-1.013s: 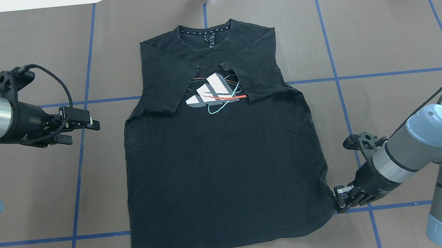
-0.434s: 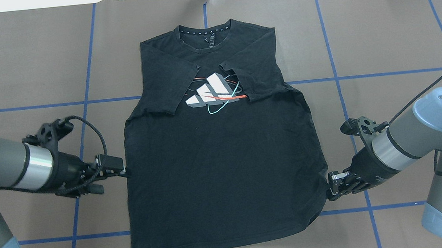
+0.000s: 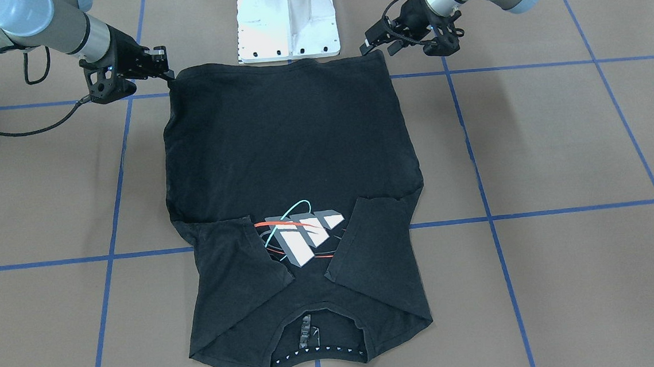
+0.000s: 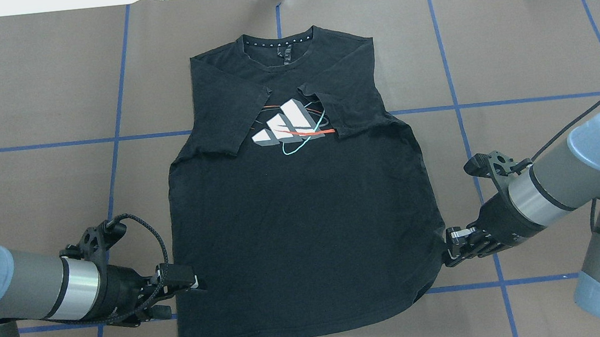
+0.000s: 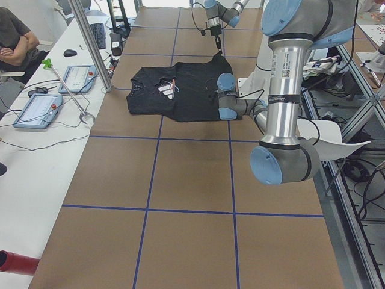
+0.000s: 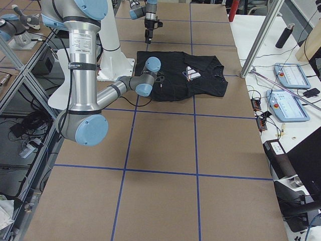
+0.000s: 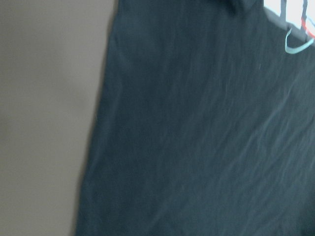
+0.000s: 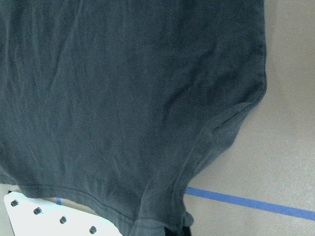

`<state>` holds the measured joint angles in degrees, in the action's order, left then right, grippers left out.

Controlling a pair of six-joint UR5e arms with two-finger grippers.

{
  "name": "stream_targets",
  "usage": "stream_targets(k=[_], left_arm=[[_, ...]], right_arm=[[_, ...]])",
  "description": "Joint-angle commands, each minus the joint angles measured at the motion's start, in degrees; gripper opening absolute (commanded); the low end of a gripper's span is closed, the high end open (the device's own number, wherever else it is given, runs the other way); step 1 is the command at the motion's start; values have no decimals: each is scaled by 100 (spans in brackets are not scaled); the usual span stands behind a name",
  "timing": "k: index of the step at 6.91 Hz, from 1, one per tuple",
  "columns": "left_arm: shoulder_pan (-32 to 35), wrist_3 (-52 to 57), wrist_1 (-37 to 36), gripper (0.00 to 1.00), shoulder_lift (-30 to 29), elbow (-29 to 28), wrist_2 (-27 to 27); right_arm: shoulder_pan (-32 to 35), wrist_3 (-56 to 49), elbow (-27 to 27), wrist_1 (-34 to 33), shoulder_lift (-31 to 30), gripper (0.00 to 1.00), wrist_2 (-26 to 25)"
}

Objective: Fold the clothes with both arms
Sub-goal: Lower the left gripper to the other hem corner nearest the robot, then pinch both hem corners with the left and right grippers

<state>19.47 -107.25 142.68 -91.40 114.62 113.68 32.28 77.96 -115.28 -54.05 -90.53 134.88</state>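
Note:
The black T-shirt lies flat on the brown table, print up, both sleeves folded in over the chest print. It also shows in the front view. My left gripper looks open and sits low at the shirt's left edge near the hem; in the front view it is at the hem's corner. My right gripper is shut on the shirt's right hem corner, which is drawn toward it. The right wrist view shows that corner bunched and pulled.
The white bolted pedestal base stands just past the shirt's hem, between the arms. Blue tape lines grid the table. Operator tablets lie on a side bench, and a seated person is beyond them.
My left arm has swept along the shirt's left side from sleeve height down to near the hem. My right gripper has shifted slightly inward and away from the hem line with the corner.

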Motion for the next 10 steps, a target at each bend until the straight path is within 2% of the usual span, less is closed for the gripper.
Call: stream_targets(k=[1,4,10], left_arm=[[-233,-129,120,100,288,-10,-153],[-478,-182,67,100,359,-115,-354],[-716,-226,49,100,263,-440,-364]], right_arm=[[42,0,-30,0,9,0,3],[103,0,-21,-9,132,0,21],[130,0,-4,-9,150,0,47]])
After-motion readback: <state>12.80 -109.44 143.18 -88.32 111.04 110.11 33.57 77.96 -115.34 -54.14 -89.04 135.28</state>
